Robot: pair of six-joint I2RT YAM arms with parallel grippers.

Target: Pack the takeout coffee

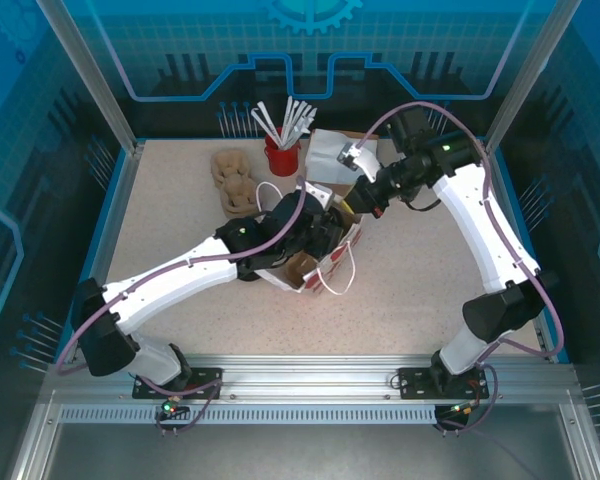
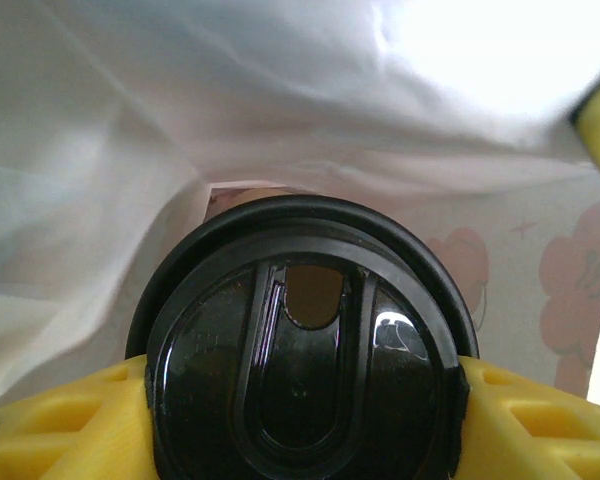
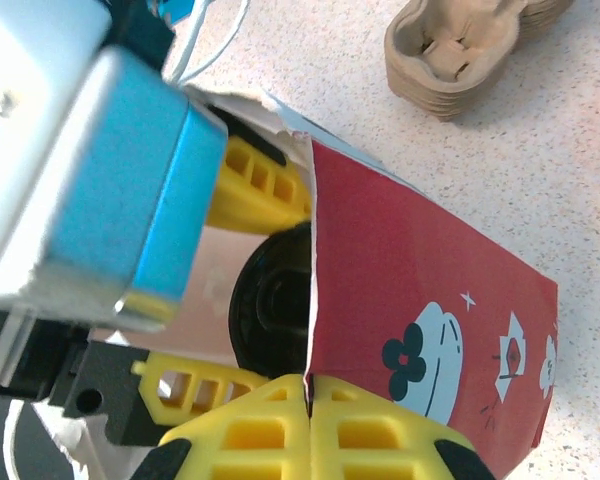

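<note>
Left pincer [image 2: 300,430] clasps the takeout coffee [image 2: 300,330] inside the red cartoon-printed bag [image 3: 420,290] — right pincer [image 3: 308,425] pinches its rim.

The speckled beige worktop [image 1: 170,220] carries three items near its far edge. A red cup [image 1: 280,160] stands upright and holds white sticks [image 1: 290,118] that fan outward. Just left of it lies a stack of brown pulp cup trays [image 1: 235,182]. To the right of the cup sits a white box [image 1: 328,155], partly covered.
</note>
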